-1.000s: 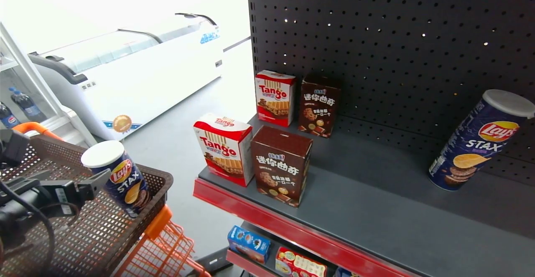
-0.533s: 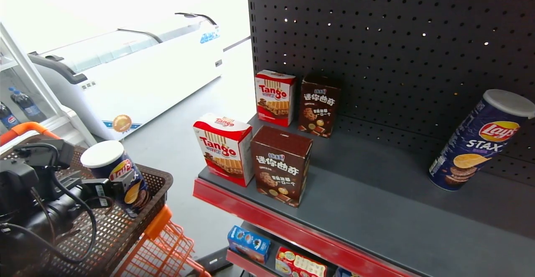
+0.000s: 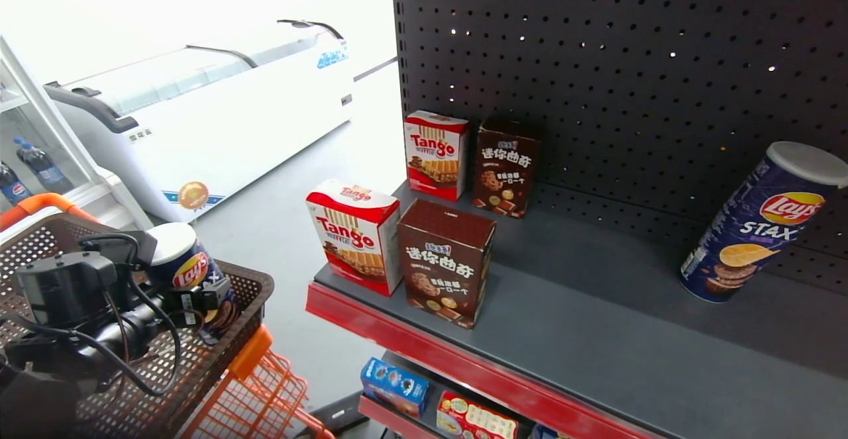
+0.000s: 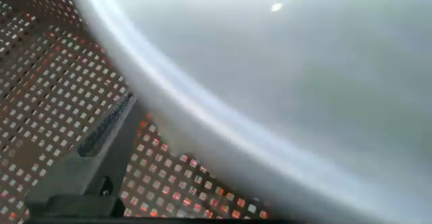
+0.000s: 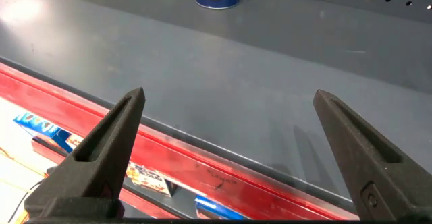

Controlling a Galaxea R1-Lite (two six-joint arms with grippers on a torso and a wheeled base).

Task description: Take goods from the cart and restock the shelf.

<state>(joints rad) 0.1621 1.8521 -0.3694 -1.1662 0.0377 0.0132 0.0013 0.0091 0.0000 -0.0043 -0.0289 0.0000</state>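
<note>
Grey shelf (image 5: 270,69) lies below the right hand (image 5: 229,94), fingers (image 5: 101,156) spread wide; left hand (image 3: 199,293) is at the can (image 3: 185,263) in the cart (image 3: 258,287), grip unclear.

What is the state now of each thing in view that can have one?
Cart chips can: standing, lid on.
Left gripper: at that can.
Shelf chips can: standing, lid on.
Front wafer box: upright, closed.
Front cookie box: upright, closed.
Rear wafer box: upright, closed.
Rear cookie box: upright, closed.
Right gripper: open, empty.

White chest freezer (image 3: 199,114), grey floor (image 3: 291,220), black pegboard (image 3: 629,61)
</note>
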